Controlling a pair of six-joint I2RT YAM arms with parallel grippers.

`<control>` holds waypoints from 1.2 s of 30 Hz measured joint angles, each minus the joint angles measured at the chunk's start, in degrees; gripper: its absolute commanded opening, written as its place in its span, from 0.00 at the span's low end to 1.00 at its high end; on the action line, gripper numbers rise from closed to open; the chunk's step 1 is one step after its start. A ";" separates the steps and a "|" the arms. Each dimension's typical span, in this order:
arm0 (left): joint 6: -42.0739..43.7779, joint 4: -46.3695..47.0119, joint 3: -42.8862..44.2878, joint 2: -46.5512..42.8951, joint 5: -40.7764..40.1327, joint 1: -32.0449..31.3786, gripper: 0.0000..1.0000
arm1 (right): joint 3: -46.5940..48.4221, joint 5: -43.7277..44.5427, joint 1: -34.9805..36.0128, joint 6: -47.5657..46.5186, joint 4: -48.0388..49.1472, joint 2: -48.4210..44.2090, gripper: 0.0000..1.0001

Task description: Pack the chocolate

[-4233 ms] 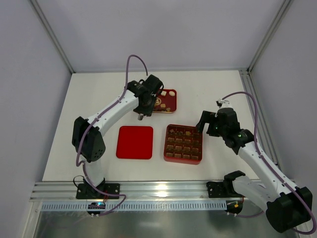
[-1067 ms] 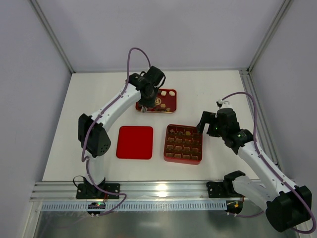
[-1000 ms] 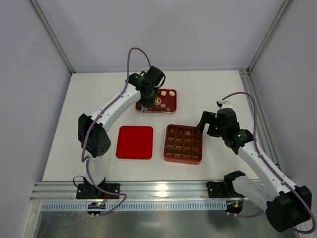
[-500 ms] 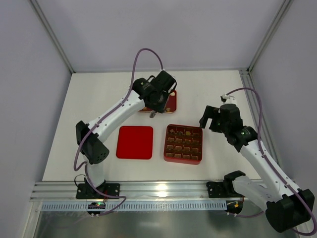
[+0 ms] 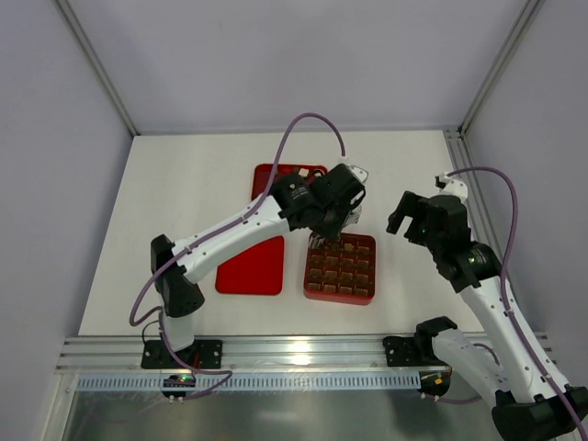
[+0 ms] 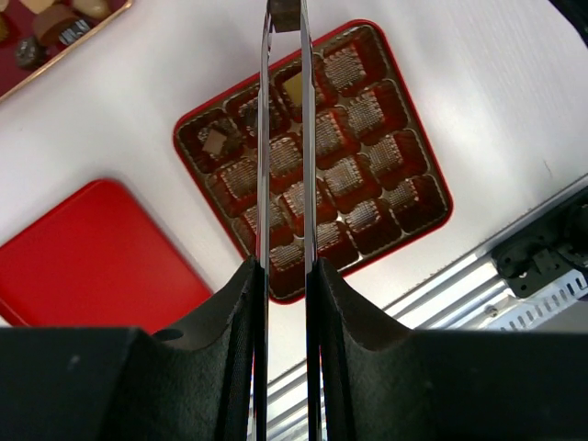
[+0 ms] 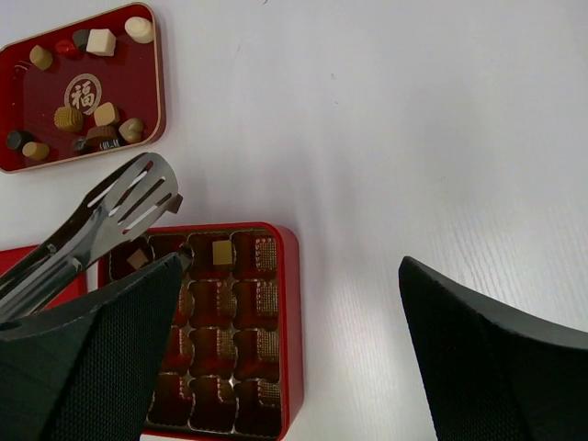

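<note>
My left gripper [image 5: 338, 208] is shut on metal tongs [image 6: 283, 138]. The tongs pinch a dark brown chocolate piece [image 6: 285, 14] at their tips, above the far edge of the red gridded box [image 5: 340, 268]. The tongs [image 7: 119, 207] and the held piece [image 7: 175, 202] also show in the right wrist view. A tan square piece [image 7: 221, 252] and a brown piece [image 7: 139, 259] lie in the box's far row. Several loose pieces lie in a red tray [image 7: 83, 87]. My right gripper [image 5: 418, 213] is open and empty, to the right of the box.
A flat red lid [image 5: 250, 265] lies left of the box. The red tray [image 5: 276, 175] is behind it, partly hidden by my left arm. A metal rail [image 5: 303, 354] runs along the table's near edge.
My left arm has swung right from the tray to the box's far edge, carrying the tongs with a piece. My right arm has drawn back to the right and up.
</note>
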 measured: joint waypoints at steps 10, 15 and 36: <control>-2.75 3.10 -1.51 1.07 1.77 -4.44 0.26 | 0.04 1.66 -0.72 0.31 -2.82 -1.40 1.00; -3.34 3.76 -1.77 2.47 2.27 -6.56 0.26 | 0.04 1.75 -0.94 0.31 -2.99 -1.70 1.00; -3.30 4.42 -4.72 3.87 1.81 -7.13 0.34 | -0.85 1.05 -0.98 0.28 -2.91 -1.99 1.00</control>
